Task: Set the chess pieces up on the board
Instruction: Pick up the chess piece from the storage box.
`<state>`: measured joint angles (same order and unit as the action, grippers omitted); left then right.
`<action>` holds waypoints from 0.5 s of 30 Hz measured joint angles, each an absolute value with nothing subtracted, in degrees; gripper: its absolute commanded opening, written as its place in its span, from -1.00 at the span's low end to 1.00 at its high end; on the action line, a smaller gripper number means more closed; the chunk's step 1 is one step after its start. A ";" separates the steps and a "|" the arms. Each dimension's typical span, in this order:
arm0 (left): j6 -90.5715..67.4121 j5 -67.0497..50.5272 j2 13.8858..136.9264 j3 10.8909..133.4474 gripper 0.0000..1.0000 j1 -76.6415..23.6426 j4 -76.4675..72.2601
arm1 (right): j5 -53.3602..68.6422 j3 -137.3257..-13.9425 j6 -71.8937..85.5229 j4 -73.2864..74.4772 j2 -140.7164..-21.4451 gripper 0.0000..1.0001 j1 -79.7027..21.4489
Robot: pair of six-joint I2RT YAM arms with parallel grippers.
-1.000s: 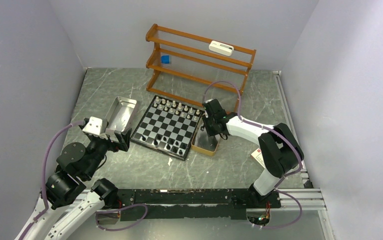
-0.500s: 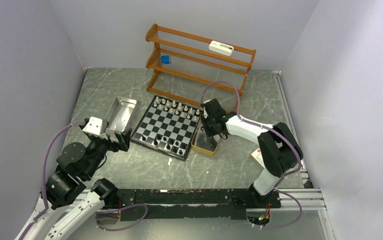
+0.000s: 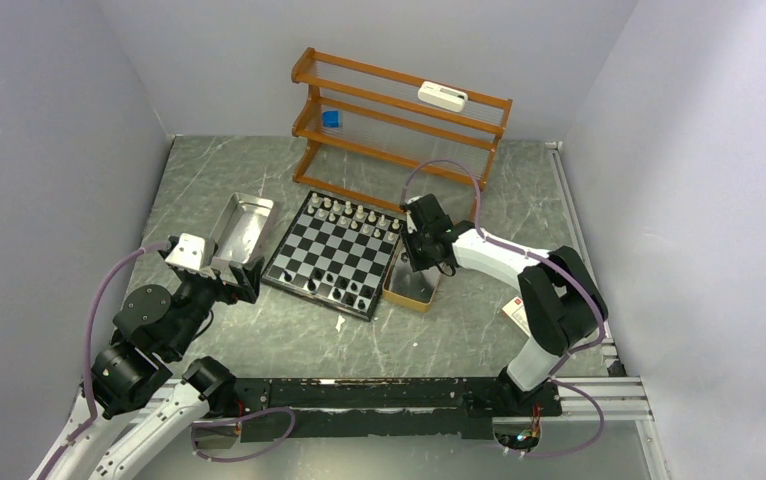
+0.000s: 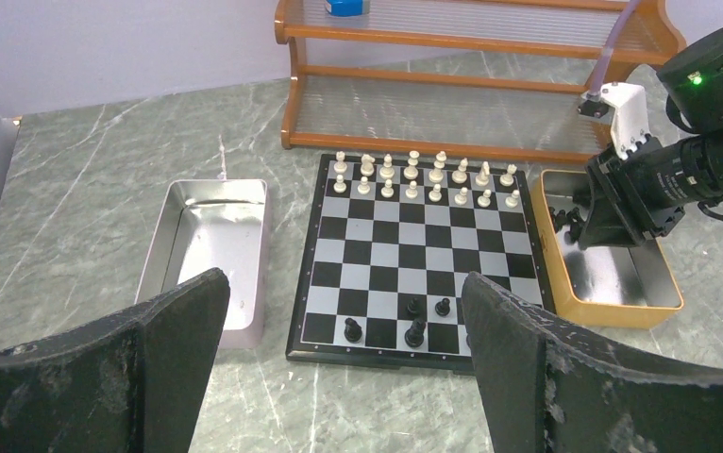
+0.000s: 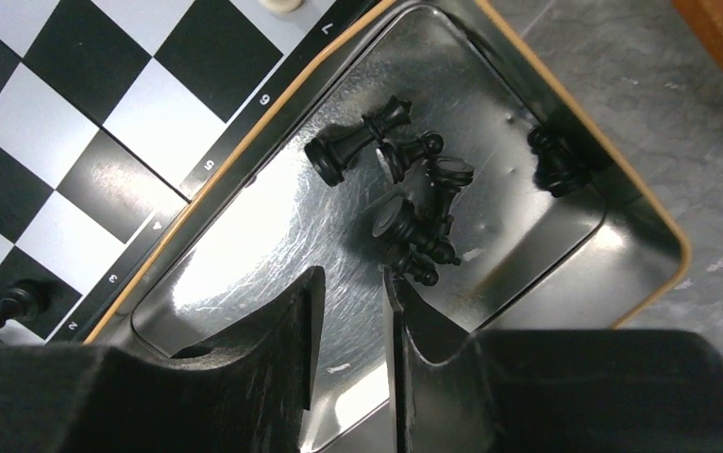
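Note:
The board lies mid-table; it also shows in the left wrist view and the right wrist view. White pieces fill its two far rows. A few black pieces stand near its near edge. Several black pieces lie in a tan tin right of the board. My right gripper hovers low inside the tin, jaws slightly apart and empty, just short of the pile. My left gripper is wide open and empty, raised at the board's near left.
A shiny metal tray lies left of the board. A wooden rack stands behind it, with a blue block and a white device. A card lies by the right arm.
My right gripper has shifted slightly toward the far end of the tin. The left arm has not moved.

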<state>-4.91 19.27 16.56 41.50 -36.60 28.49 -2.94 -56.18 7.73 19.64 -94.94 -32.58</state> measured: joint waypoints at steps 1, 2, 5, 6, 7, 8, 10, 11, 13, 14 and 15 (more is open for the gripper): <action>-4.89 19.27 16.56 41.50 0.95 -36.60 28.49 | -3.25 -56.27 7.55 19.62 -94.85 -0.36 -32.58; -4.91 19.27 16.56 41.50 0.95 -36.60 28.51 | -3.57 -56.47 7.18 19.64 -94.70 -0.36 -32.56; -4.89 19.27 16.56 41.50 0.95 -36.60 28.49 | -4.29 -57.19 5.08 19.77 -94.65 -0.36 -32.56; -4.89 19.27 16.56 41.50 0.95 -36.60 28.49 | -4.49 -57.45 4.38 19.79 -94.65 -0.36 -32.51; -4.91 19.27 16.56 41.50 0.95 -36.60 28.49 | -4.51 -57.67 3.53 19.79 -94.65 -0.36 -32.45; -4.91 19.27 16.56 41.50 0.95 -36.60 28.49 | -4.45 -57.87 2.55 19.79 -94.65 -0.36 -32.36; -4.89 19.27 16.56 41.50 0.95 -36.60 28.51 | -4.25 -57.98 0.75 19.88 -94.65 -0.36 -32.10; -4.89 19.27 16.56 41.50 0.95 -36.60 28.49 | -4.25 -58.08 -0.12 20.16 -94.65 -0.36 -31.97; -4.89 19.27 16.56 41.50 0.95 -36.60 28.49 | -4.03 -58.17 -1.48 20.64 -94.65 -0.35 -31.70; -4.89 19.27 16.56 41.50 0.95 -36.60 28.49 | -3.79 -58.19 -2.07 20.91 -94.74 -0.34 -31.59; -4.89 19.25 16.56 41.50 0.95 -36.60 28.49 | -3.42 -58.35 -2.74 21.34 -94.98 -0.34 -31.48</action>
